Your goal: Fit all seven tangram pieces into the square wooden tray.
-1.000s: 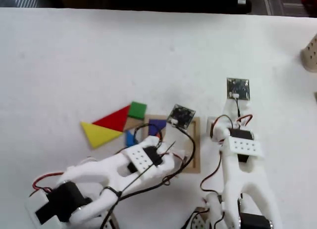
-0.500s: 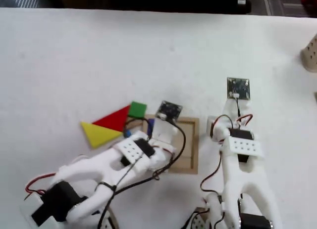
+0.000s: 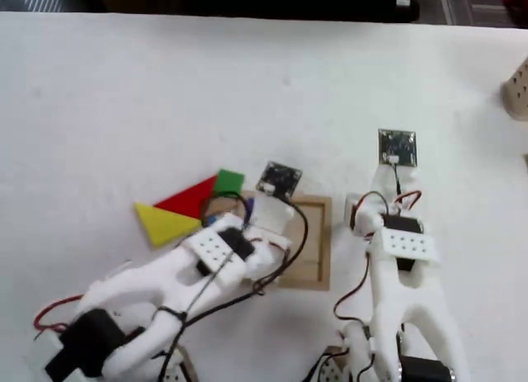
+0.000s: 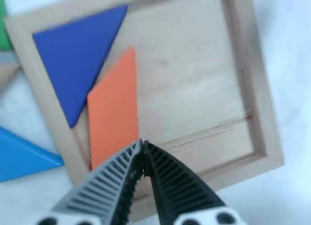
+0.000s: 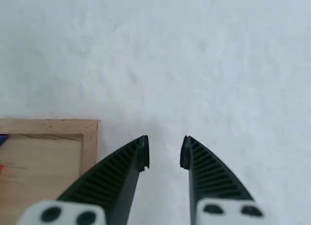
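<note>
Tray (image 4: 245, 64): left gripper (image 4: 142, 146), jaws together, likely seating orange piece (image 4: 112, 113); next, grasp light-blue triangle (image 4: 19, 154); right gripper (image 5: 164, 149), jaws apart, empty.

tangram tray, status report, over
Left gripper shut, tips at the orange piece in the tray. Right gripper open over bare table beside it. Dark blue triangle in; red triangle, yellow triangle, green square outside.

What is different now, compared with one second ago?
The left pincer swung left across the wooden tray, towards the red triangle, taking hold of nothing. The right pincer, red triangle, yellow triangle and green square stayed put.
</note>
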### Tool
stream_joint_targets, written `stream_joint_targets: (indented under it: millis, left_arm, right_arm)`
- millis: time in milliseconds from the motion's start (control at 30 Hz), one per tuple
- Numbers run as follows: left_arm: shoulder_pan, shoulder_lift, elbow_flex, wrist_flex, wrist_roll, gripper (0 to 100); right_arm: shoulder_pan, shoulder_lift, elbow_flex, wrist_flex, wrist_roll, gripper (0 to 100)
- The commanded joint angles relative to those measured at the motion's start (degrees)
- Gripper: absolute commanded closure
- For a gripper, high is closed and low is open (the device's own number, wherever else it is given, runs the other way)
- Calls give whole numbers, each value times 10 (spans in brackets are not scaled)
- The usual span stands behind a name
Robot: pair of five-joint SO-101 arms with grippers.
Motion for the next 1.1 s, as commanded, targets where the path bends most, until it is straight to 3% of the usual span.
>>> stream_joint_targets:
  millis: [0, 267, 467, 633, 867, 1067]
  left_arm:
    - [-12, -69, -25, -29, -6, 977]
    - [-16, 46, -62, -101, -6, 977]
    - [-47, 179, -142, -93, -6, 977]
    - [-57, 144, -121, -40, -6, 977]
    - [-113, 52, -41, -42, -6, 977]
    - [-109, -5, -16, -41, -6, 977]
  right_arm:
    - [-6, -2, -27, -13, 17, 879]
    - [-6, -2, -26, -13, 17, 879]
    - [-6, -2, -26, -13, 17, 879]
    - [-6, -2, -26, -13, 17, 879]
    - [-6, -2, -26, -13, 17, 879]
    - [-6, -2, -26, -13, 17, 879]
